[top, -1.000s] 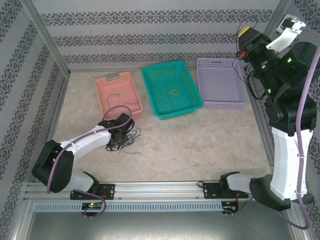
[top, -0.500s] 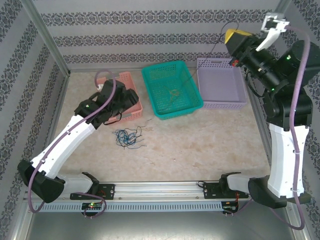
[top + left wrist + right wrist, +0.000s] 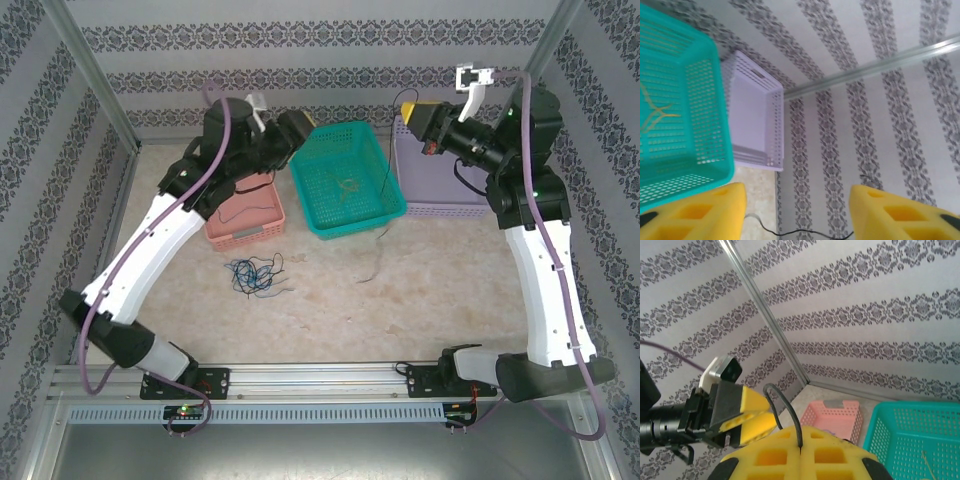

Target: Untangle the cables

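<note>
My right gripper (image 3: 413, 122) (image 3: 800, 447) is raised near the lilac basket's left end, shut on a black cable (image 3: 384, 190) (image 3: 782, 407). The cable loops above the fingers and hangs down to the table. My left gripper (image 3: 300, 128) (image 3: 797, 192) (image 3: 747, 415) is held high between the pink and teal baskets, open, facing the right gripper. A black cable (image 3: 800, 232) crosses low between its fingers without being pinched. A tangle of black, blue and green cables (image 3: 255, 272) lies on the table. A yellowish cable (image 3: 347, 185) (image 3: 655, 112) lies in the teal basket.
Three baskets stand in a row at the back: pink (image 3: 262, 228) (image 3: 835, 417) with a thin dark cable (image 3: 250, 205) inside, teal (image 3: 310, 200) (image 3: 715, 75) (image 3: 920, 440), lilac (image 3: 450, 210) (image 3: 772, 125). Patterned walls and metal frame posts enclose the table.
The left arm lifted off the tangle, rose over the pink basket toward the right gripper, and its jaws opened. The right gripper swung left, carrying the black cable.
</note>
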You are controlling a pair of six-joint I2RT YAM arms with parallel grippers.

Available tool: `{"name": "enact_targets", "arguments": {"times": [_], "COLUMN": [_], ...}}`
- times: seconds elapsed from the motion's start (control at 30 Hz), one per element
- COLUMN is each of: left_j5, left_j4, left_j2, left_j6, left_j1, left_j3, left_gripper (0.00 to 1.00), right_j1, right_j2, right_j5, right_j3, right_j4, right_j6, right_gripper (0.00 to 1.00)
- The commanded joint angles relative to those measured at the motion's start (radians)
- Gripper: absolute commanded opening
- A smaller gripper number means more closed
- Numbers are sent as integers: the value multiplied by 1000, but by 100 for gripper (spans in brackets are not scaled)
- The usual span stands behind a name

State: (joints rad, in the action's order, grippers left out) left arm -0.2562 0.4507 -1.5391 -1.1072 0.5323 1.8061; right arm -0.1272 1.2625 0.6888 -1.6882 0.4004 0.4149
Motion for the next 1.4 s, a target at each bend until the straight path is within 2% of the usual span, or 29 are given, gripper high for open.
{"name": "enact_targets", "arguments": {"times": [0.0, 0.07, 0.17, 0.23, 0.33, 0.5, 0.63, 0.87, 1.07, 1.17, 1.3, 1.37], "left_j5": [-141, -150, -160, -126, -122, -70, -72, -87, -105, -87, -41, -20], "left_j4": [-130, -98, -141, -200, -282, -316, -293, -321, -286, -264, -215, -188], "left_j2": [-48, -81, -102, -105, -120, -112, -126, -167, -196, -202, -191, -180], "left_j6": [40, 48, -84, -276, -551, -804, -919, -974, -977, -966, -915, -883], "left_j1": [32, 48, 55, 68, 91, 128, 149, 176, 181, 177, 156, 145], "left_j3": [106, 139, 94, 35, -27, -78, -88, -76, -50, -41, -32, -24], "left_gripper": [51, 51, 56, 63, 63, 68, 68, 62, 49, 33, 7, 0], "right_j1": [-6, -6, -6, -7, -6, -6, -13, -40, -61, -68, -71, -70], "right_j2": [-35, -41, -60, -67, -72, -75, -77, -92, -105, -115, -129, -136], "right_j5": [-21, -31, -35, -44, -52, -40, -33, -38, -43, -44, -50, -53], "right_j3": [31, 49, 89, 100, 118, 147, 172, 198, 220, 231, 248, 258], "right_j4": [35, 46, 23, 32, 36, 21, 3, -5, -6, -2, 16, 26], "right_j6": [-35, -29, -14, -19, -28, -27, -15, -10, -4, -5, -11, -12], "right_gripper": [0, 0, 0, 0, 0, 0, 0, 0, 0, 0, 0, 0]}}
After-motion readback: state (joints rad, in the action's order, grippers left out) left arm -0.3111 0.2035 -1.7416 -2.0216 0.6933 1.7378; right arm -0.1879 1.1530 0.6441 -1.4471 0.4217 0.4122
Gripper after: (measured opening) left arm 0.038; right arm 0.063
